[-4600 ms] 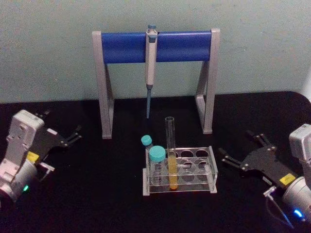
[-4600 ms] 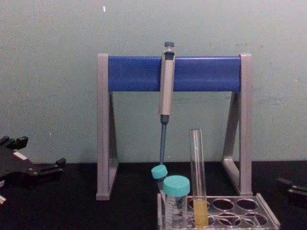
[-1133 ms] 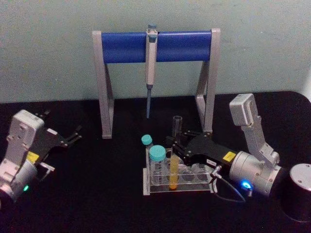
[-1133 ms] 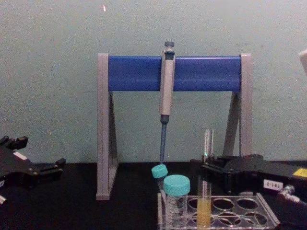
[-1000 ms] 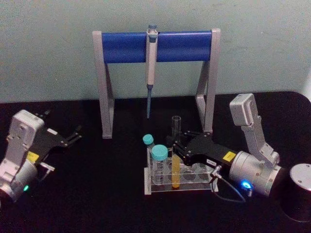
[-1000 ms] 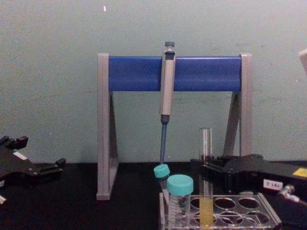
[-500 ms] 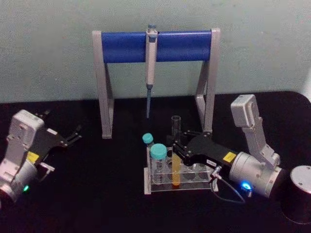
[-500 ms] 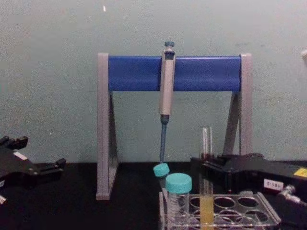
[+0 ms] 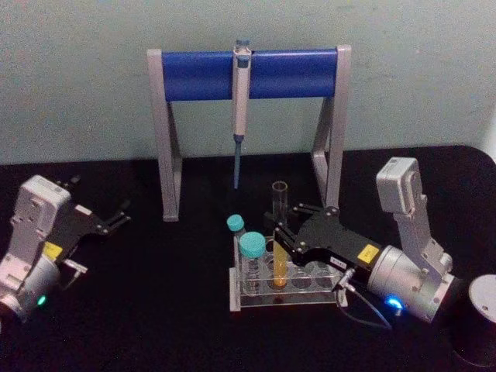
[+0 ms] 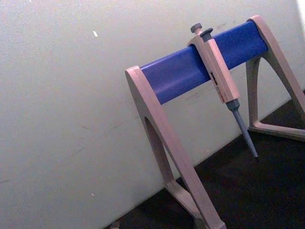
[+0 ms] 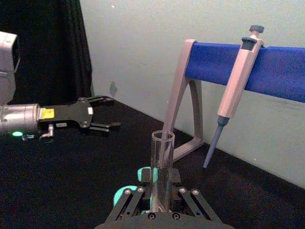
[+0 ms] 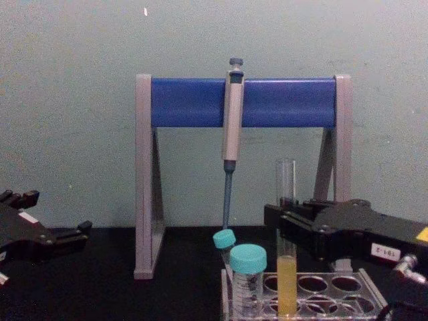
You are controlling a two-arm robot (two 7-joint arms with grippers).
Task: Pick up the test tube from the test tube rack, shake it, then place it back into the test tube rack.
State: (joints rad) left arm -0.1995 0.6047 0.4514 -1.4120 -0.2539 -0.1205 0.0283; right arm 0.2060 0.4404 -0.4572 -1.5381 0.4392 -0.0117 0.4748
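- Right gripper [image 9: 283, 232] reaches in low over the test tube rack [image 9: 310, 296] from the rack's right side, with its arm trailing off to the right of the rack.
- Its jaws are closed on the test tube [image 9: 279, 203]. In the right wrist view I see one finger pressed to each side of the glass.
- The grip sits at about mid-height on the tube. The open rim stands clear above the jaws and the yellow-orange liquid column is entirely below them.
- The tube is upright, or close to it.
- Its lower end is still down inside the rack, in a front-row hole toward the rack's left end. I can't tell whether the round bottom touches the rack floor.
- In the chest view the top of the liquid sits above the rack's top plate.
- Two teal-capped tubes [image 9: 250, 246] stand in the rack's left end, just left of the test tube. The front one is close to the tube but apart from it.
- The jaws touch neither cap as far as I can see.
- Left gripper [image 9: 116, 215] is parked above the table [image 9: 170, 318] well to the left of the rack, with its jaws spread and nothing between them.
- The pipette stand [image 9: 201, 74] is behind the rack, with a pipette [image 9: 241, 101] hanging from its blue bar. The pipette tip is behind the rack and well apart from the test tube.
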